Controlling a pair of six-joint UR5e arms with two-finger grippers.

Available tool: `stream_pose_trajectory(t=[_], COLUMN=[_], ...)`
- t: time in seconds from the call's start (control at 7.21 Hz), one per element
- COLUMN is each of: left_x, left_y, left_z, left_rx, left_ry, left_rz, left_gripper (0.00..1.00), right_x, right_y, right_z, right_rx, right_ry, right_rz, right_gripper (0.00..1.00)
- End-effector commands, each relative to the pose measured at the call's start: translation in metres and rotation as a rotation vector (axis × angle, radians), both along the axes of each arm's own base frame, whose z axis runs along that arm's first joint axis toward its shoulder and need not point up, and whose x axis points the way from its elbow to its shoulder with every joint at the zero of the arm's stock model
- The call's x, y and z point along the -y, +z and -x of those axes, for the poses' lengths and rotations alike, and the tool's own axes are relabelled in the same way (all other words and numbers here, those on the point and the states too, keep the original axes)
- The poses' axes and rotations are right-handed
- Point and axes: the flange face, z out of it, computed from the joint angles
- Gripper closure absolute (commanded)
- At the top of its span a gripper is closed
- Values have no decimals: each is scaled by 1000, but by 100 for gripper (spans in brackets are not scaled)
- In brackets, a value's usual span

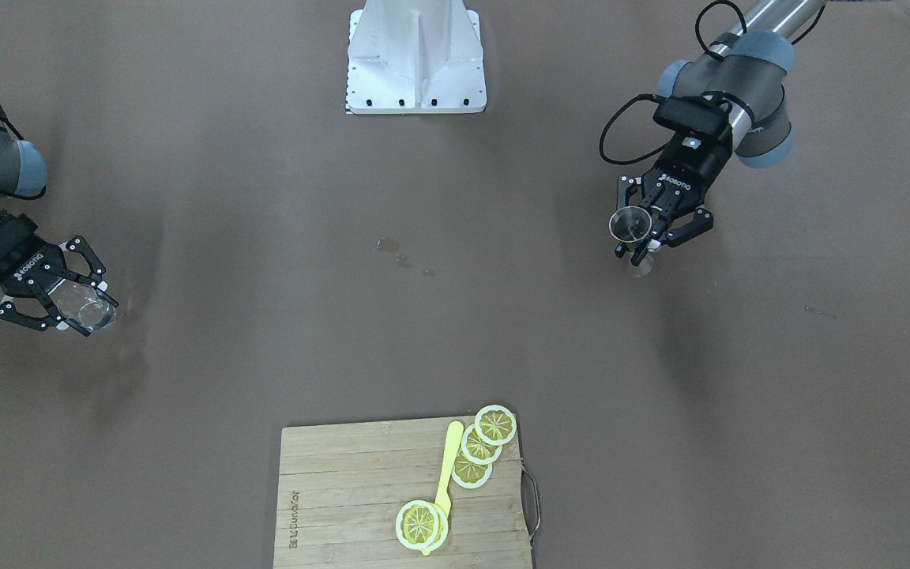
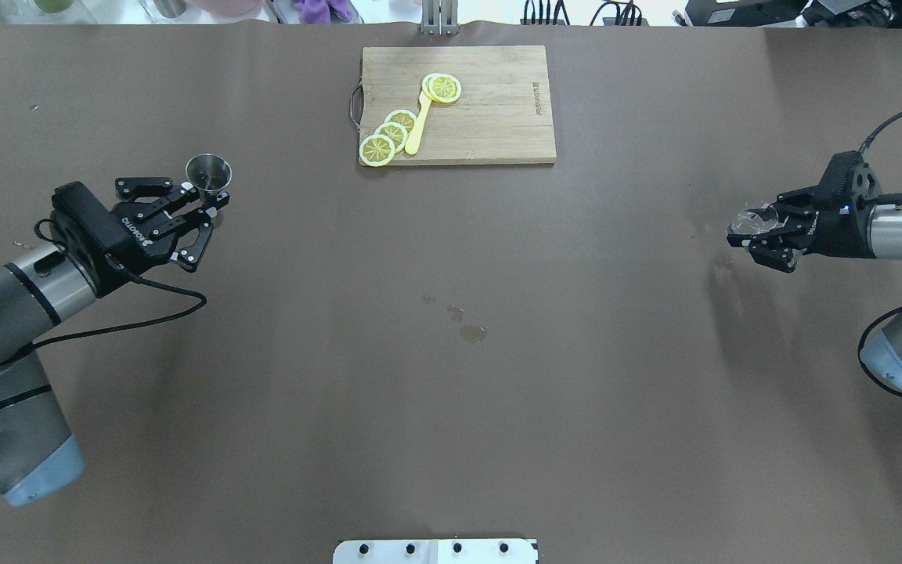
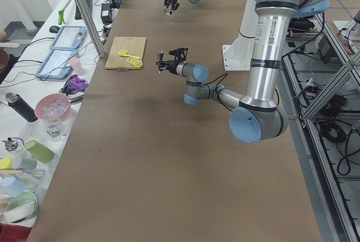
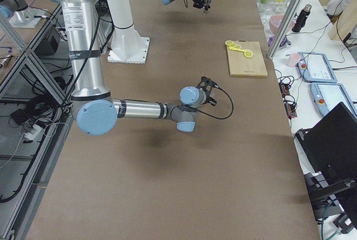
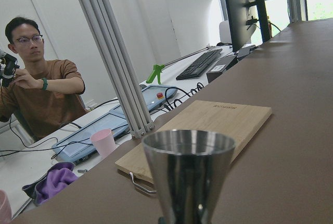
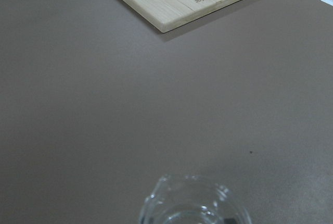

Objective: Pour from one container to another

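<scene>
The steel jigger (image 2: 209,173) stands upright above the table's left side, rim up, with my left gripper (image 2: 208,205) shut on its lower part. From across the table the jigger (image 1: 630,224) and that gripper (image 1: 644,239) appear on the right. It fills the bottom of the left wrist view as a metal cone (image 5: 190,169). The clear glass cup (image 2: 756,218) is held off the table at the far right, my right gripper (image 2: 752,233) shut on it. The cup (image 1: 89,310) is tilted sideways, and only its rim (image 6: 195,207) shows in the right wrist view.
A wooden cutting board (image 2: 498,117) with lemon slices (image 2: 388,135) and a yellow utensil (image 2: 418,125) lies at the table's far middle. Small wet spots (image 2: 467,329) mark the brown table centre. The white robot base (image 1: 415,59) stands at the near edge. A person (image 5: 36,94) sits beyond the table.
</scene>
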Motion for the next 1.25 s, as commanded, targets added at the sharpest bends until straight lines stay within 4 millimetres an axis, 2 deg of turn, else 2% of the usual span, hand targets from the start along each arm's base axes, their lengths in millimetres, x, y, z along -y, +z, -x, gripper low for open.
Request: stream_pose_trajectory(t=[0.0,0.28,0.55,0.83,0.97,1.11], left_x=[-16,-26,-31,-28,-27,-22], left_y=[32,50,41,43,47,42], left_z=[22,36,36,30,36,40], left_rx=[33,44,25,27,12,-80], left_ry=[19,21,72,69,35,-65], left_rz=[16,24,1,11,36,108], left_gripper=[100,100,100,100,100,100], right_x=[-5,-8,-11,-12,-14,-14], right_y=[13,25,31,33,35,35], right_z=[2,4,5,8,9,11], right_rx=[2,2,2,3,2,3], right_ry=[-9,-15,-20,-25,-25,-25], right_rz=[-3,-3,-3,-4,-5,-7], right_gripper=[100,100,100,100,100,100])
